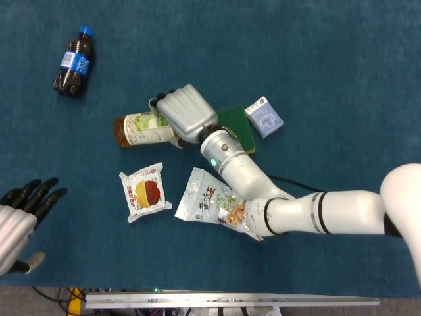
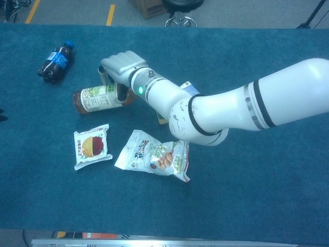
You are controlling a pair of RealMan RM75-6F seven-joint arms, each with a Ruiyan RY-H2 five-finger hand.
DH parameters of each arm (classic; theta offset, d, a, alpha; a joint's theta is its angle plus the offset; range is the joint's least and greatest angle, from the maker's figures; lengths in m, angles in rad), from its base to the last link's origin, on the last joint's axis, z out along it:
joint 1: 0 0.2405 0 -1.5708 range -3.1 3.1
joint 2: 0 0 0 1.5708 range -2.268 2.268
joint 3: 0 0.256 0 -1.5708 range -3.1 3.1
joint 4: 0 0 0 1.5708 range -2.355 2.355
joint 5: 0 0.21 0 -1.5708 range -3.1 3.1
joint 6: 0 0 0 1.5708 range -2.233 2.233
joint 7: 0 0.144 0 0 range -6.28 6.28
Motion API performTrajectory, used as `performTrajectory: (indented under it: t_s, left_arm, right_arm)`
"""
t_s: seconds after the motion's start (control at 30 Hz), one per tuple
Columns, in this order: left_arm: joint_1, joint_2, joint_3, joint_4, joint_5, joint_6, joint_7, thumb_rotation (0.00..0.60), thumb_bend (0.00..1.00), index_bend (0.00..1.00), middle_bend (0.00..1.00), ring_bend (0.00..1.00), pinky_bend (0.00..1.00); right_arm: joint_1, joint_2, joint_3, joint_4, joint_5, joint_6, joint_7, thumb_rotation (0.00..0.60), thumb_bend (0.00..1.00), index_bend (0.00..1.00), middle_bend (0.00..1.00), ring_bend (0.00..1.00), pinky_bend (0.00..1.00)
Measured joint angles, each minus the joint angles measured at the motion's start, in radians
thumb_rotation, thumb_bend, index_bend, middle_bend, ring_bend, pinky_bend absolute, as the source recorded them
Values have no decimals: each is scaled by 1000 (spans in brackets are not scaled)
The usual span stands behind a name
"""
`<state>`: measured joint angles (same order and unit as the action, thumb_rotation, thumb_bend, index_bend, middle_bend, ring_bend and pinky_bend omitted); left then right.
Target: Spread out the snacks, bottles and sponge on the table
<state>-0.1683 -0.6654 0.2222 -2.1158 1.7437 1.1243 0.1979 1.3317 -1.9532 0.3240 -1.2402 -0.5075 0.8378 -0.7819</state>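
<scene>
My right hand [image 1: 186,112] [image 2: 123,67] grips the neck end of a brown tea bottle with a green label [image 1: 138,129] [image 2: 95,99], which lies on its side left of centre. The green sponge [image 1: 238,125] is mostly hidden under my right forearm. A cola bottle [image 1: 73,60] [image 2: 55,61] lies at the far left. A snack pack with red and yellow fruit [image 1: 144,191] [image 2: 91,146] sits below the tea bottle. One snack bag lies beside it. My left hand [image 1: 20,220] rests empty at the near left edge, fingers apart.
A small blue box [image 1: 264,117] [image 2: 188,88] lies right of the sponge, partly behind my arm in the chest view. The blue cloth table [image 1: 342,85] stretches wide to the right. Floor and a chair base [image 2: 177,6] show beyond the far edge.
</scene>
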Motion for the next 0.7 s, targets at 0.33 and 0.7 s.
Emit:
performTrajectory:
  t_s: [0.33, 0.7]
  left_arm:
    - [-15, -4, -16, 6, -10, -8, -25, 600, 241, 0, 0, 0, 148]
    - [-119, -35, -101, 31, -92, -86, -114, 600, 241, 0, 3, 0, 148]
  right_arm:
    - [-17, 86, -10, -89, 14, 11, 12, 600, 359, 109, 354, 359, 578]
    - [-123, 315, -37, -334, -46, 96, 64, 600, 358, 110, 353, 359, 578]
